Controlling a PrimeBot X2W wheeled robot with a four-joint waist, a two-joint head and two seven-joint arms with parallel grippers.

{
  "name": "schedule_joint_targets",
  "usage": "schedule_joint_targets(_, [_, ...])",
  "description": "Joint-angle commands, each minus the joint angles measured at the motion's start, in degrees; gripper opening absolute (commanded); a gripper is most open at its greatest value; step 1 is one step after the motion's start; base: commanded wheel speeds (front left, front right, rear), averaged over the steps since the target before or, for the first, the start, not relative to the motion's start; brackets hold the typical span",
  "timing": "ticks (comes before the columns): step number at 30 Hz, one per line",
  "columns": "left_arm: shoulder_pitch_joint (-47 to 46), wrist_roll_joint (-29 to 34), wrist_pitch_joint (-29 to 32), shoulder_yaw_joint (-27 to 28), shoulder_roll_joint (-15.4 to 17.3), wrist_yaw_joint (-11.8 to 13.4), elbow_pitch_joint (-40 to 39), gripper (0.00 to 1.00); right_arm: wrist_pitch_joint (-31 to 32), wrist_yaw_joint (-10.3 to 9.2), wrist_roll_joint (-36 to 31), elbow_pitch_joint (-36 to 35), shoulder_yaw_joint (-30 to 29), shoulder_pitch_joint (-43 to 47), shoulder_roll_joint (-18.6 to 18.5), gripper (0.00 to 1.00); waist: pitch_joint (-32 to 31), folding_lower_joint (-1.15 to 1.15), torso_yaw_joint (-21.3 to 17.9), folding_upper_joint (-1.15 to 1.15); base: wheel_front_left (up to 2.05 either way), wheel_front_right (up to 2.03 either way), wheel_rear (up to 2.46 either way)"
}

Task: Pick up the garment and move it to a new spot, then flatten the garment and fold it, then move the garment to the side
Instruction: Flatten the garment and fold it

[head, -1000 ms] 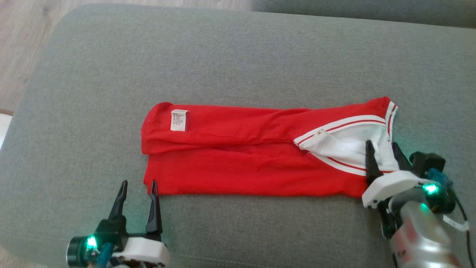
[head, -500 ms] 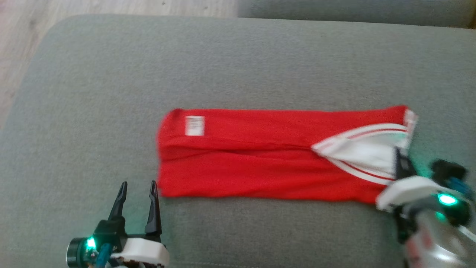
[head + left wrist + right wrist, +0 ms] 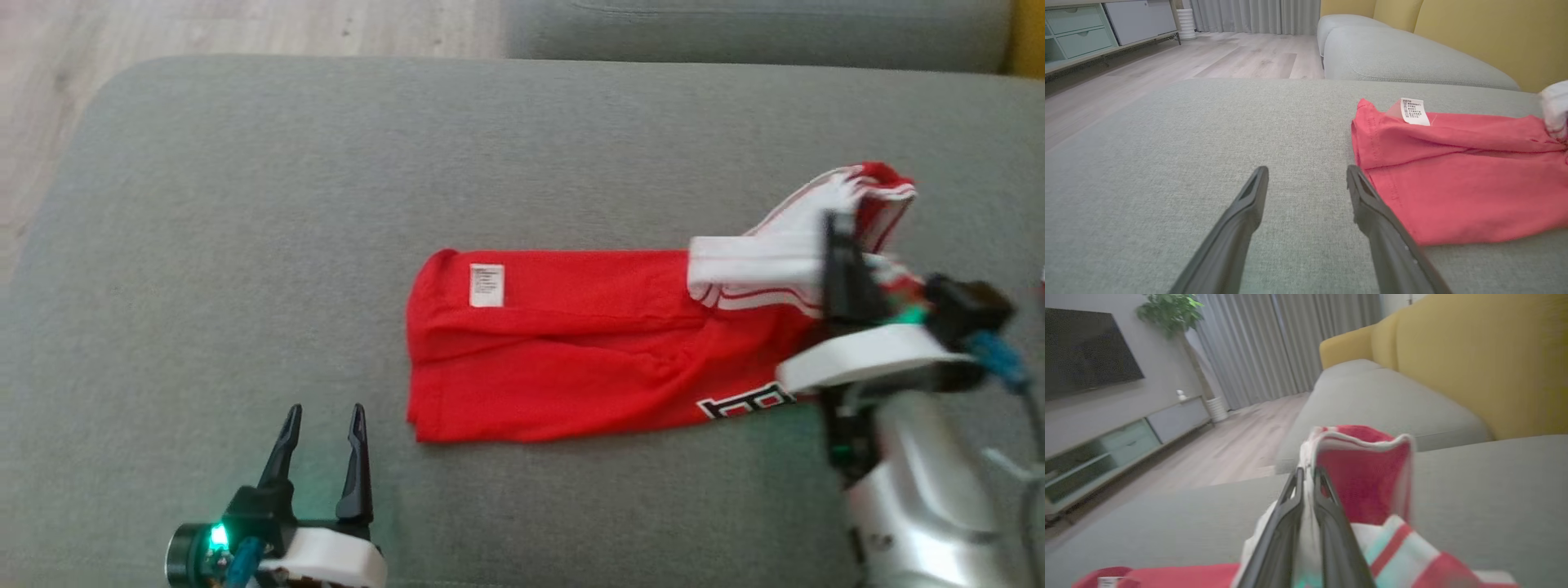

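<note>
Dark fingers [image 3: 355, 457], white housings [image 3: 335, 559], green lights [image 3: 218, 536]; forearm [image 3: 922, 498] seemingly silver.

Red garment [image 3: 571, 359], white red-striped trim, on grey cushion [image 3: 245, 245].

The head view looks steeply down on the seat [image 3: 245, 204]. The left wrist view skims low over it toward the floor [image 3: 1229, 57], garment [image 3: 1453, 183] at right. The right wrist view, very near the garment, faces curtains [image 3: 1257, 347]. All three share seat and garment.
</note>
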Motion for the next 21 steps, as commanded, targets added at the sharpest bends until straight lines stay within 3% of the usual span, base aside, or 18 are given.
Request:
schedule_joint_targets(1, [-1.2,-0.2,-0.5,1.1,0.1,0.0,-1.2,1.0,-0.4,-0.05,2.7,-2.7,4.8,-0.5,0.8,0.0,-0.3,0.0,1.6,0.0,0.0,0.0,0.0])
schedule_joint_targets(5, [-1.1,-0.3,-0.5,0.2,0.1,-0.1,-0.8,1.0,-0.4,-0.05,11.0,-4.0,15.0,-0.6,0.8,0.0,-0.8,0.0,5.4,0.0,0.0,0.0,0.0])
schedule_joint_targets(9, [-0.7,-0.4,-0.5,-1.1,0.1,-0.1,-0.5,1.0,-0.4,-0.05,15.7,-2.7,21.4,-2.5,0.8,0.0,-0.9,0.0,10.2,0.0,0.0,0.0,0.0])
schedule_joint_targets(15, [-0.1,-0.7,-0.5,-2.0,0.1,0.1,-0.2,1.0,-0.4,-0.05,18.8,1.2,27.0,-5.8,0.8,0.0,-0.7,0.0,16.9,0.0,0.0,0.0,0.0])
schedule_joint_targets(21, [0.6,-1.2,-0.5,-2.5,0.1,0.2,0.0,1.0,-0.4,-0.05,19.7,6.9,27.7,-8.4,0.8,0.0,-0.6,0.0,20.9,0.0,0.0,0.0,0.0])
